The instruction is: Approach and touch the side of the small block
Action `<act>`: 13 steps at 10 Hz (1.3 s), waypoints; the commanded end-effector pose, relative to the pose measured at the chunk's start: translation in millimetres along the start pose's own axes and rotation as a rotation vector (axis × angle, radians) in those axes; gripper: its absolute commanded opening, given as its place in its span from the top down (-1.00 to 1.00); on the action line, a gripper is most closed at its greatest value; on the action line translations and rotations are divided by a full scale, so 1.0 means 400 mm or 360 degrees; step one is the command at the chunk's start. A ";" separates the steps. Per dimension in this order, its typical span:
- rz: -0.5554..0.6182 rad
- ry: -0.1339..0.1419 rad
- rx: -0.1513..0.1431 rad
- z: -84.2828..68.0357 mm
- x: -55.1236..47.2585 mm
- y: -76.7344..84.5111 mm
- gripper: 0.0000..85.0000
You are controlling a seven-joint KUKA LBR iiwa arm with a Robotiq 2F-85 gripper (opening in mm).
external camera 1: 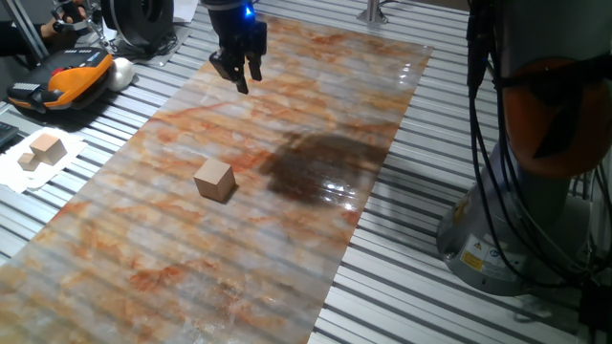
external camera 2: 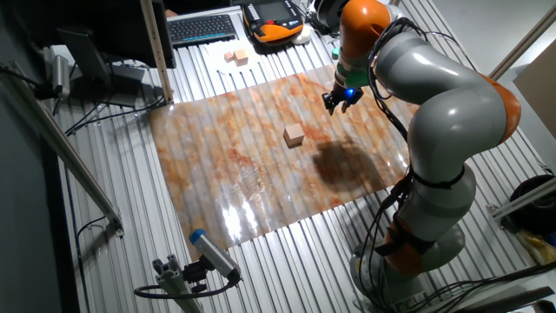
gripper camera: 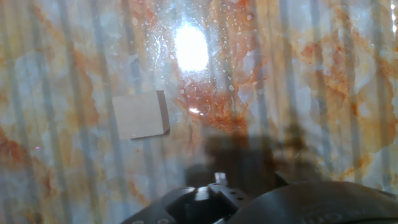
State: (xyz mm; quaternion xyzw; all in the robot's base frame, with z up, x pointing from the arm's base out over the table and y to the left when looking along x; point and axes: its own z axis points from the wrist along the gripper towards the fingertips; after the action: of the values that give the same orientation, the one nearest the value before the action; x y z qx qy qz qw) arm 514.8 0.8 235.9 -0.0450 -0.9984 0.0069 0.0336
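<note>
The small block [external camera 1: 214, 180] is a light-tan wooden cube standing alone on the marbled orange-and-white mat [external camera 1: 143, 277]. It also shows in the other fixed view [external camera 2: 294, 135] and at the left of the hand view [gripper camera: 140, 115]. My gripper [external camera 1: 239, 76] hangs above the far end of the mat, well beyond the block and clear of it, fingers pointing down. It shows in the other fixed view [external camera 2: 340, 103] to the right of the block. The fingers look spread and hold nothing. In the hand view the hand's dark body and its shadow show.
Paler wooden blocks [external camera 1: 43, 151] lie on white paper off the mat's left edge. An orange-and-black device [external camera 1: 67, 81] lies beyond them. A dark wet-looking patch [external camera 1: 316, 167] is on the mat right of the block. The robot's base [external camera 1: 535, 191] stands at the right.
</note>
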 end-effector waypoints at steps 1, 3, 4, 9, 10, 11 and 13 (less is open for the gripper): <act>-0.0013 -0.0002 0.0001 0.000 0.000 0.000 1.00; -0.0018 -0.0007 0.0003 0.000 0.001 0.001 1.00; -0.0023 -0.0007 0.0006 0.000 0.001 0.001 1.00; -0.0054 -0.0011 0.0023 -0.001 0.001 0.003 1.00; -0.0067 -0.0013 0.0024 -0.001 0.001 0.003 1.00; -0.0081 -0.0013 0.0022 -0.001 0.001 0.003 1.00; -0.0064 -0.0010 0.0016 -0.001 0.001 0.002 1.00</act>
State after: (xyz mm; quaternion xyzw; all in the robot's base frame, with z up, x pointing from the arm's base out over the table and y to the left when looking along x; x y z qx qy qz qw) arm 514.6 1.7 236.0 -0.0247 -0.9992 0.0114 0.0309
